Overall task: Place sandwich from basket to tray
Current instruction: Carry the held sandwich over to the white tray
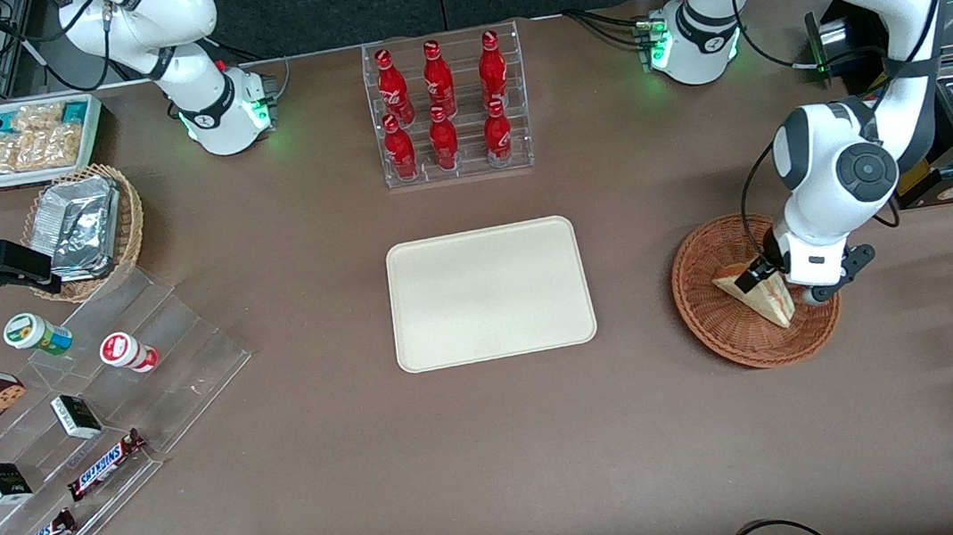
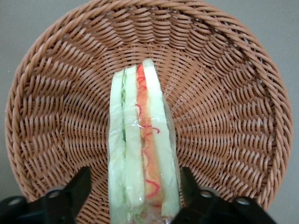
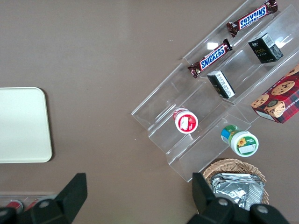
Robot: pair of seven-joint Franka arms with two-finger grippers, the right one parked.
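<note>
sandwich (image 2: 142,144) on edge, jaws (image 2: 135,196) astride — basket (image 2: 224,116)

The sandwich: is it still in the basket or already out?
In. The sandwich stands on edge inside the basket, with the open gripper straddling it, fingers either side.

Two chocolate bars (image 3: 210,58) (image 3: 251,17) lying on a clear stepped display rack (image 3: 196,100) each read "SNICKERS" in blue letters on white. The gripper (image 1: 766,270) hangs over the basket (image 1: 700,300); it carries no readable text.
</note>
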